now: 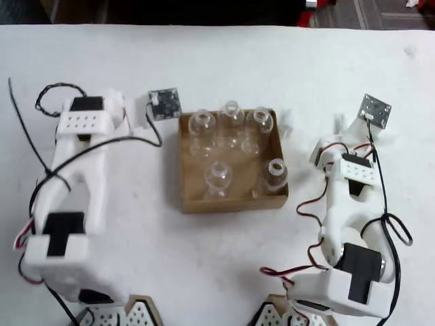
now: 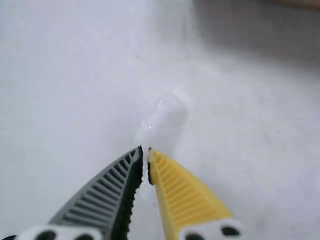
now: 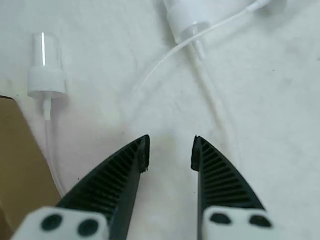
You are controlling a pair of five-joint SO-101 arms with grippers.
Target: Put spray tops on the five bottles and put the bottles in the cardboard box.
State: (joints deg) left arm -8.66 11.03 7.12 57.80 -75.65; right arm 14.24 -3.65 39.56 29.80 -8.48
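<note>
Your right pincer hangs with its jaws apart over the counter. Ahead of it lie a spray top just beside the cardboard box and a second spray top farther off. Your left pincer is closed together, with a blurred white thing at its tips. The five bottles stand uncapped inside the box.

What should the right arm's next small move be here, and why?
Probably ease the right gripper toward the spray top lying on the table beside the box, then close on it. Its fingers are open and hold nothing, and the five bottles in the box appear to have no tops yet.
</note>
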